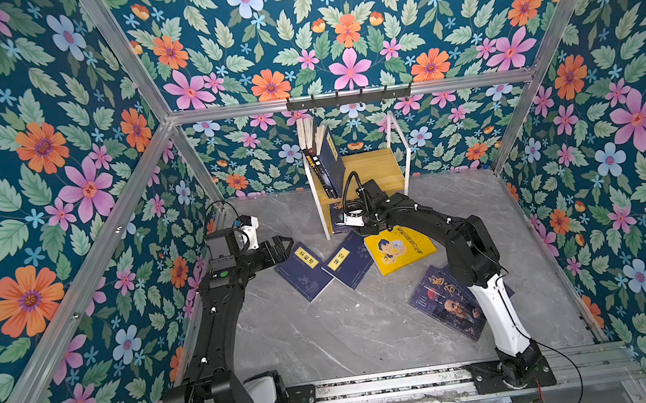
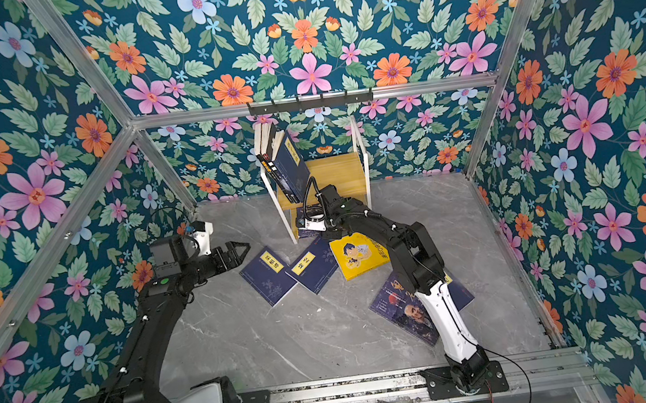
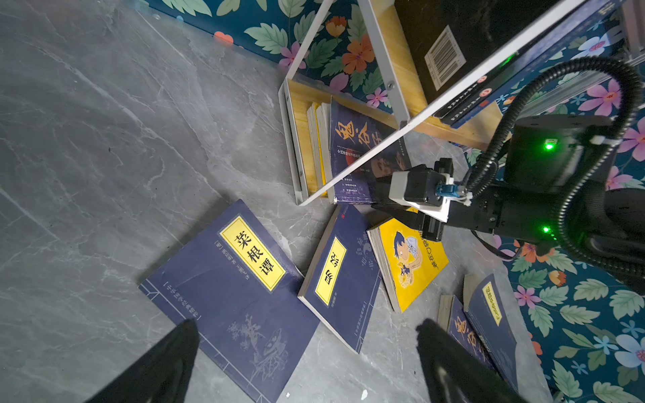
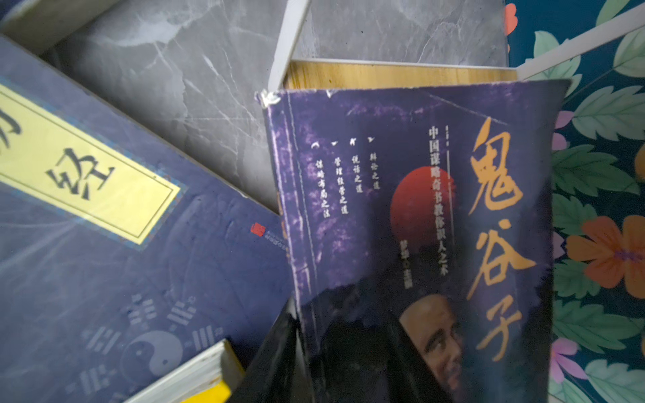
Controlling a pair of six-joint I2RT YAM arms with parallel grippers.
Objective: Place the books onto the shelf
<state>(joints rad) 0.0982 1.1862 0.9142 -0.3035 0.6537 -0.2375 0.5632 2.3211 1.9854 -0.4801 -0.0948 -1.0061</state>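
The shelf (image 1: 372,171) stands at the back wall with several books (image 1: 322,160) upright on its upper board. My right gripper (image 4: 314,331) reaches to the lower tier and is shut on the spine corner of a purple book with a bearded man (image 4: 419,209), which stands there (image 3: 366,157). On the floor lie three navy books with yellow labels (image 1: 302,272) (image 1: 347,260), a yellow cartoon book (image 1: 398,249) and another purple book (image 1: 447,304) partly under the right arm. My left gripper (image 3: 307,329) hangs open just above the left navy book (image 3: 227,286).
A black hook rail (image 1: 348,98) runs along the frame above the shelf. Flowered walls close in the grey marble floor (image 1: 329,335) on three sides. The arms' base rail (image 1: 377,384) lines the front edge.
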